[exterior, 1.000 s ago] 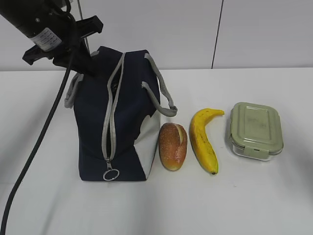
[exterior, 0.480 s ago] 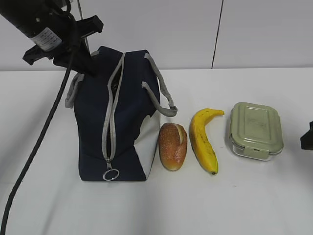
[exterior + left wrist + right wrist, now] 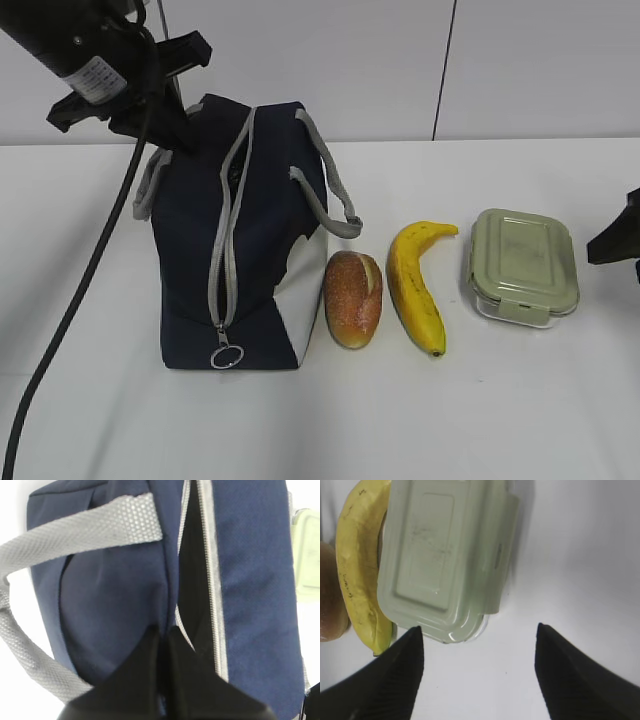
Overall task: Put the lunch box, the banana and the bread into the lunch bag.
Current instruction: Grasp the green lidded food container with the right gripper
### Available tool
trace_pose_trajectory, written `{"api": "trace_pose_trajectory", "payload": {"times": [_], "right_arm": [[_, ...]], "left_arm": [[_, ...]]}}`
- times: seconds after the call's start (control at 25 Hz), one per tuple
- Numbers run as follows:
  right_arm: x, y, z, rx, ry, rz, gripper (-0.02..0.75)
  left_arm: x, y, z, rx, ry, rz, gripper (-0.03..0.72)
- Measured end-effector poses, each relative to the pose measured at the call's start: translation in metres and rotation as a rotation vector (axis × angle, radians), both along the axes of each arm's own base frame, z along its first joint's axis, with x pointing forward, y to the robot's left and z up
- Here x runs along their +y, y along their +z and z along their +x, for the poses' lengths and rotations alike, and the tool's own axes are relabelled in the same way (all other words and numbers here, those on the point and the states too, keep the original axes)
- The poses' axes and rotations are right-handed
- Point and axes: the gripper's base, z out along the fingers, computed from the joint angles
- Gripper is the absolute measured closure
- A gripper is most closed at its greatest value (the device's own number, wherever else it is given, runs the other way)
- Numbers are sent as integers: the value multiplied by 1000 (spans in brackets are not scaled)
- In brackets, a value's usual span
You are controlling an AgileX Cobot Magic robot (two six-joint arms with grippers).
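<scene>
Sage-green-lidded clear rectangular lunch box (image 3: 445,560) on the white table (image 3: 520,400), just ahead of the wide-open, empty right hand (image 3: 477,672), long axis running away from it. Left hand (image 3: 162,645) pinched shut on the navy fabric lunch bag (image 3: 120,595) beside its open zipper.

Flat white matte tabletop (image 3: 520,420) fills the lower part of the exterior view; surface plain and unmarked, with soft grey shadows. In the right wrist view the same white surface (image 3: 580,555) shows faint specks.

Behind the table, a pale grey-white wall (image 3: 350,60) runs across the whole background, meeting the table's far edge in a straight horizontal line. A thin dark vertical seam (image 3: 445,65) divides the wall into panels, right of centre, leaning slightly.

A thick black cable (image 3: 70,300) hangs in a long curve down the left side, over the table.
</scene>
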Motion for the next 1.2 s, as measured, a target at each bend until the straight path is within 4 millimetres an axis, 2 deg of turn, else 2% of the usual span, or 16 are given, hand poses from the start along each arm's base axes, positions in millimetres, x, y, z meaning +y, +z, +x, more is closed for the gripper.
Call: {"api": "trace_pose_trajectory", "payload": {"times": [0.28, 0.44, 0.68, 1.2], "right_arm": [[-6, -19, 31, 70, 77, 80, 209], [-9, -31, 41, 95, 85, 97, 209], [-16, -44, 46, 123, 63, 121, 209], [-15, -43, 50, 103, 31, 161, 209]], "left_arm": [[0, 0, 0, -1, 0, 0, 686], [0, 0, 0, -2, 1, 0, 686], [0, 0, 0, -2, 1, 0, 686], [0, 0, 0, -2, 1, -1, 686]]}}
